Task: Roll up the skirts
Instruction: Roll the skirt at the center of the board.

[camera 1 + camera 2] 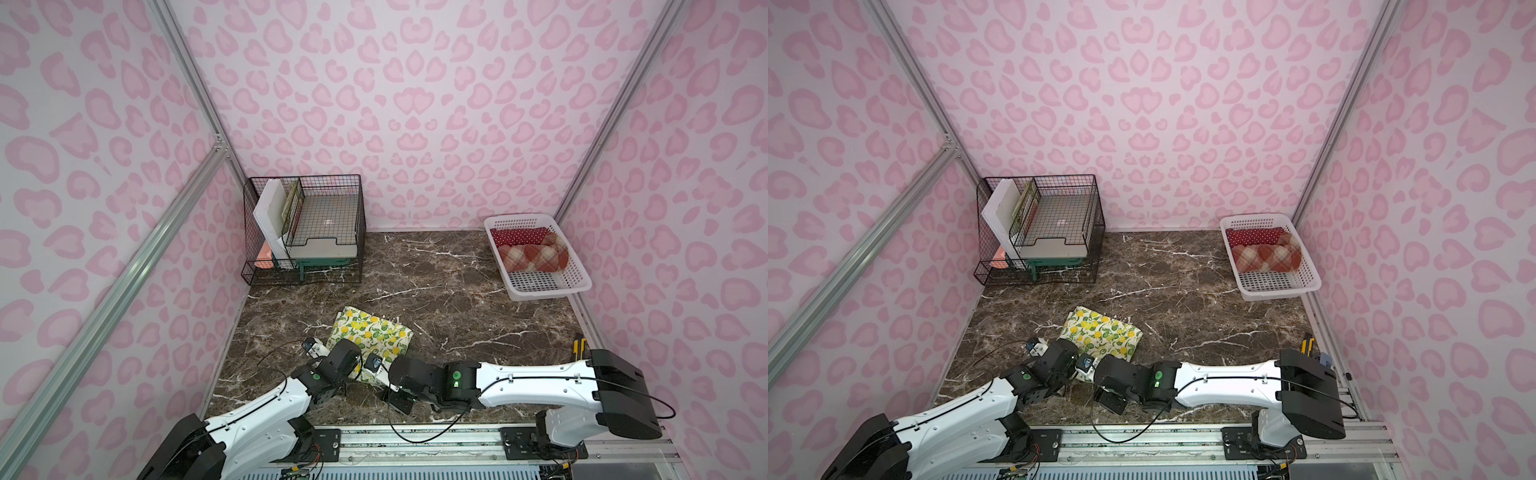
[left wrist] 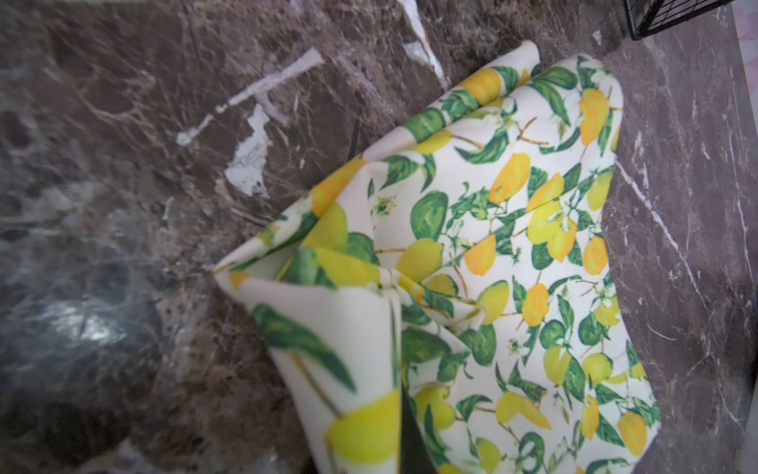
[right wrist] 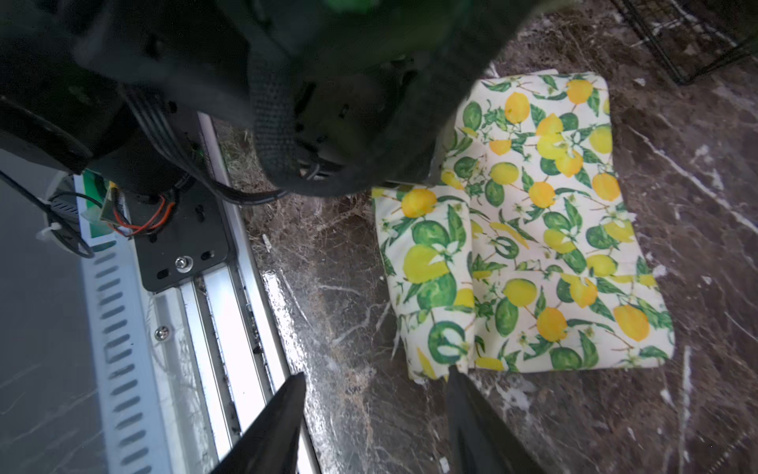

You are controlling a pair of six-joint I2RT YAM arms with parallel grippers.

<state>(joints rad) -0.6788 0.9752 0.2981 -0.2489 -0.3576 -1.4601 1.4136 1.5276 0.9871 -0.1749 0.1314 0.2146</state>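
Near the front edge of the desk point(image 1: 457, 299), the lemon skirt point(image 1: 370, 332) is pinched by the left pincer point(image 2: 409, 443), largely hidden by cloth; the right pincer point(image 3: 377, 375), spread, is shown in its wrist view.

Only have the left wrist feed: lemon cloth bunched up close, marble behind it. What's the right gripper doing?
Observer: The right gripper is open. One fingertip is at the near corner of the cream lemon-print cloth skirt, the other is over the bare brown marble table.
Operator: Other skirts?
Observer: The red white-dotted cloth skirt and the rust-and-beige plaid cloth skirt both look rolled. They lie side by side in the white perforated plastic basket at the table's far right corner.
Operator: Room for a third?
Observer: The basket's near end, in front of the plaid roll, is bare.
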